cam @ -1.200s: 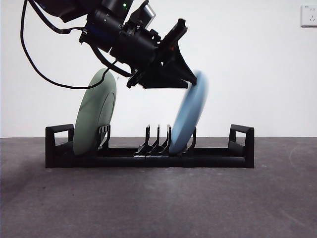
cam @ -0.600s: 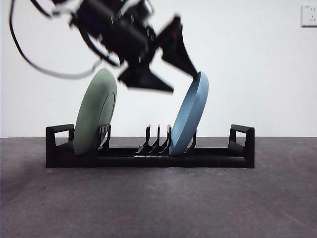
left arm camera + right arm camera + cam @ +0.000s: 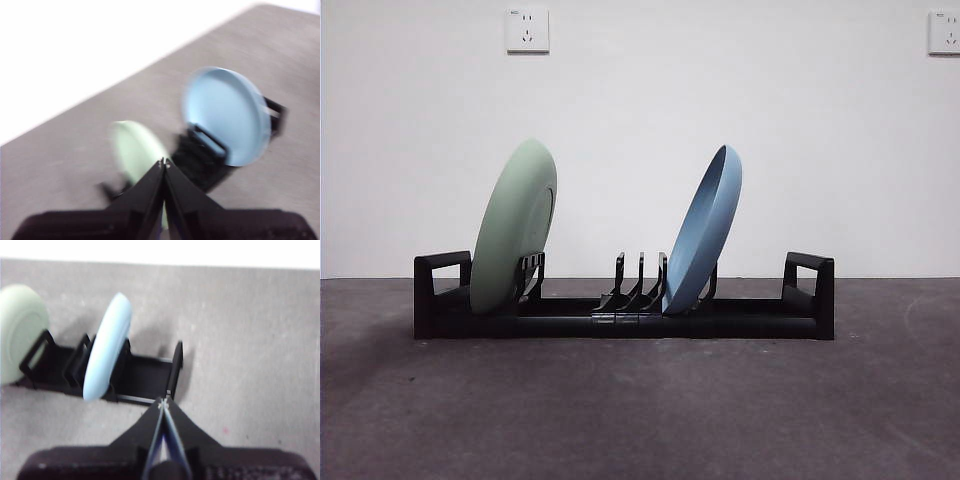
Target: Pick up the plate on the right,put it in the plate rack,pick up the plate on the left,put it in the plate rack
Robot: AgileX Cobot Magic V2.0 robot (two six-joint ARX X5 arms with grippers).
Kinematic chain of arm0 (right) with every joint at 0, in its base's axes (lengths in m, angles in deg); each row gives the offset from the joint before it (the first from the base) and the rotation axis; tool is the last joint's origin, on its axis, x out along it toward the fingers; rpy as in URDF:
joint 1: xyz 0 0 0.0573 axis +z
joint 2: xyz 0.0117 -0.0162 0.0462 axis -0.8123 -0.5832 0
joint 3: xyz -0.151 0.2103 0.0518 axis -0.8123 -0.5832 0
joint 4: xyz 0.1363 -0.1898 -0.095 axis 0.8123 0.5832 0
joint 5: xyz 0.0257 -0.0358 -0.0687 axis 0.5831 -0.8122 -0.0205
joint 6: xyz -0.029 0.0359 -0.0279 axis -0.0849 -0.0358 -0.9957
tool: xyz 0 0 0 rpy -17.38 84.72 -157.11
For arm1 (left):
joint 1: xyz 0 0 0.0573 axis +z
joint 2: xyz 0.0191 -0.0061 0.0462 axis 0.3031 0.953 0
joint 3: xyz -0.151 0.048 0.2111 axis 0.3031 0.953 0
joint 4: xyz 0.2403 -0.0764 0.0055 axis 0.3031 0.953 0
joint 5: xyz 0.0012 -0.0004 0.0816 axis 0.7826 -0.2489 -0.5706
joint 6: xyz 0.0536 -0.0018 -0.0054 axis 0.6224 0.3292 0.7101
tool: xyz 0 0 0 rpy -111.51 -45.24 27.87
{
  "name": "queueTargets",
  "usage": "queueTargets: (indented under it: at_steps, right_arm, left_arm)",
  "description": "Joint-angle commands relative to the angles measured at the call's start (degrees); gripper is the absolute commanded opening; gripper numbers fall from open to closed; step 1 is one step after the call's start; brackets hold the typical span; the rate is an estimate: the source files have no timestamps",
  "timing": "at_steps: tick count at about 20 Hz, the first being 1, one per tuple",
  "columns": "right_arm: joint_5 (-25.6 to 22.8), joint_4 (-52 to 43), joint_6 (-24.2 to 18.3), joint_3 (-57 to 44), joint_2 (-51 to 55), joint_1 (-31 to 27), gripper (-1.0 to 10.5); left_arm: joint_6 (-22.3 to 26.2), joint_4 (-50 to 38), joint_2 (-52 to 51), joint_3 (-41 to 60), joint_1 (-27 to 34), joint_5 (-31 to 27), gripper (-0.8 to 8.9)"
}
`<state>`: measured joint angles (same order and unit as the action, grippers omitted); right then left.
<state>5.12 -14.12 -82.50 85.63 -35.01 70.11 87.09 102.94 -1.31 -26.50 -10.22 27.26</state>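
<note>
Arm gone from front view since 0.5 s ago; blue plate (image 3: 703, 232) and green plate (image 3: 514, 228) both slotted in plate rack (image 3: 800, 325). Left gripper (image 3: 163, 163) and right gripper (image 3: 162, 405) jaws closed, empty, clear of rack, left view blurred. Task likely complete.

Front view is bright, sharp, evenly lit; both wrist views are blurred, their backgrounds overexposed white.

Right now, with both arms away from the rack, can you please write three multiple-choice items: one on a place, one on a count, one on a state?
1. Where does the green plate stand in the plate rack?
A. middle
B. left end
C. right end

2. How many plates does the rack hold?
A. one
B. two
C. three

3. How does the blue plate stand?
A. flat
B. straight upright
C. leaning on edge

Key:
1 B: it sits beside the left handle.
2 B: only green and blue plates show.
3 C: its top tips rightward.
</note>
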Motion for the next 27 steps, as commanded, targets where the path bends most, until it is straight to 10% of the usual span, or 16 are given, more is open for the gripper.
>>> queueTargets:
  at_steps: [1, 8, 27]
  right_arm:
    - [-0.44, -3.82, -0.48, -5.55, 4.50, 0.13, -0.1]
    - [-2.10, -5.90, 0.74, -19.76, 16.24, 0.11, -0.1]
    - [-1.86, -5.49, 2.51, -19.76, 15.96, 0.07, 0.0]
  left_arm:
    - [0.57, 0.00, -6.99, 7.13, 2.54, 0.04, -0.08]
    - [-5.95, -4.72, -29.75, 29.00, 3.96, -0.52, -0.08]
    - [-5.86, -0.37, -32.09, 28.74, 5.42, 1.09, -0.03]
